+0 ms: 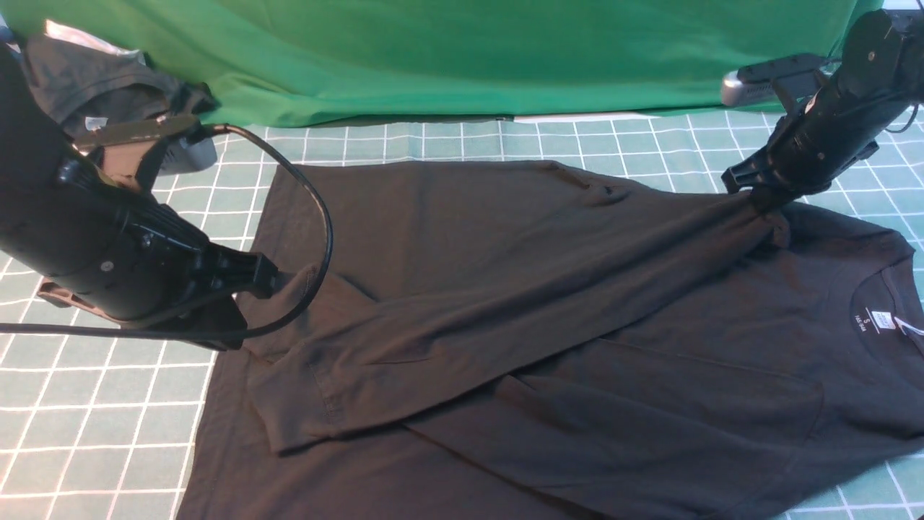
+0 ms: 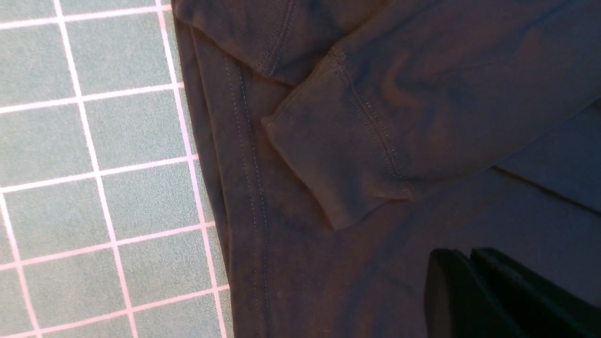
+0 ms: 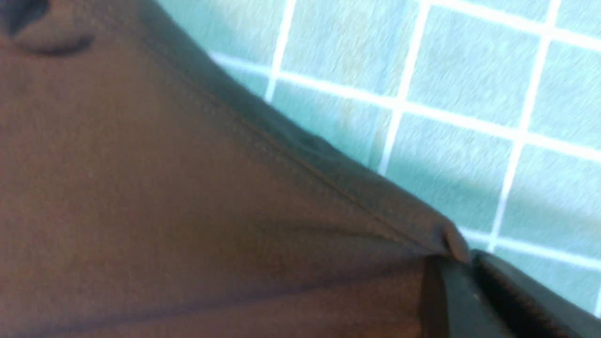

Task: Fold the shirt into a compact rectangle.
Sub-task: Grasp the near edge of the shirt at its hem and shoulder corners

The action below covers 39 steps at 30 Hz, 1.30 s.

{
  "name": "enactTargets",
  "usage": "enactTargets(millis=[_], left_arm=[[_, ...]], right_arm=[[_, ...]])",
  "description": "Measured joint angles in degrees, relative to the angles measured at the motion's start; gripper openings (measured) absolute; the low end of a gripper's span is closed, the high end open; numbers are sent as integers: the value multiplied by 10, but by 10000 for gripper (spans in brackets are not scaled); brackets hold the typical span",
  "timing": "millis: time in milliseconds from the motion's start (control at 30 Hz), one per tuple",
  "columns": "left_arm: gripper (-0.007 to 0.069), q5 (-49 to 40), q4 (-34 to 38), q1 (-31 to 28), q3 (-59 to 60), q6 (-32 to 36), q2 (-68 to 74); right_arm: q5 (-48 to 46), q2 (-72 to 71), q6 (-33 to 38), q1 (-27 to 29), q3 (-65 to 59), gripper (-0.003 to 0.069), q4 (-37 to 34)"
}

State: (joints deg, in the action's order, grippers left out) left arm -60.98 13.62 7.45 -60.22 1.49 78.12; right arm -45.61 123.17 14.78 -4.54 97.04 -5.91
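r fingers [image 3: 450,300] pinch shirt [image 1: 505,289] edge, bare grid mat [image 1: 94,433] beyond it.

— How does the worktop [image 1: 447,144] look?
— Teal-green, ruled in white squares. A large black long-sleeved shirt [image 1: 505,289] lies spread across it.
— Anything else?
— A crumpled dark grey garment [image 1: 94,87] at the far left.

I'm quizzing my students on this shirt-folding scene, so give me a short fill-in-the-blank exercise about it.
The right gripper is shut on the ___.
The shirt has a ___ neck label.
The left gripper is ___.
The backdrop cloth is ___.
Missing words: shirt; white; shut; green.
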Motion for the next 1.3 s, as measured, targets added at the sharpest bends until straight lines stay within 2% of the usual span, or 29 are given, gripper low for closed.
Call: enactTargets(millis=[67, 167, 233, 333, 400, 467, 533, 600, 667, 700, 733, 800, 1000, 1133, 1167, 1200, 1267, 1300], left_arm=[[4, -1, 0, 0, 0, 0, 0], [5, -10, 0, 0, 0, 0, 0], [6, -12, 0, 0, 0, 0, 0], [6, -17, -1, 0, 0, 0, 0], [6, -26, -1, 0, 0, 0, 0], [6, -38, -1, 0, 4, 0, -3], [6, -46, -5, 0, 26, -5, -13], [6, -44, -15, 0, 56, -20, -26], [6, -39, -34, 0, 119, -51, -49], [6, -38, -37, 0, 124, -57, -52], [6, -36, -49, 0, 163, -73, -63], [6, -36, -60, 0, 195, -90, -71], [8, -6, -77, 0, 274, -118, -75], [44, 42, -78, 0, 301, -118, -77], [86, 49, -81, 0, 303, -118, -77], [92, 50, -82, 0, 303, -118, -77], [189, 58, -86, 0, 303, -118, -77], [198, 58, -86, 0, 303, -118, -77]], right_arm=[[12, 0, -13, 0, 0, 46, 6], [29, 0, -42, 5, 0, 91, 8], [34, 0, -56, 11, 1, 172, 10], [27, -1, -60, 16, 1, 363, 18], [11, -9, -63, 16, 1, 459, 24], [-17, -21, -66, 16, 6, 491, 25], [-69, -53, -73, 16, 16, 456, 25], [-96, -83, -73, 16, 19, 379, 26], [-134, -135, -68, 16, 21, 204, 22], [-136, -139, -68, 16, 21, 173, 22], [-146, -176, -68, 16, 20, 94, 16], [-152, -208, -67, 16, 13, 52, 9], [-162, -324, -35, 16, -59, 27, -57], [-147, -385, -10, 16, -144, 24, -105], [-135, -413, -2, 16, -183, 24, -124], [-133, -413, -1, 16, -187, 24, -124], [-119, -443, 11, 16, -235, 24, -136], [-119, -445, 11, 16, -238, 24, -137]])
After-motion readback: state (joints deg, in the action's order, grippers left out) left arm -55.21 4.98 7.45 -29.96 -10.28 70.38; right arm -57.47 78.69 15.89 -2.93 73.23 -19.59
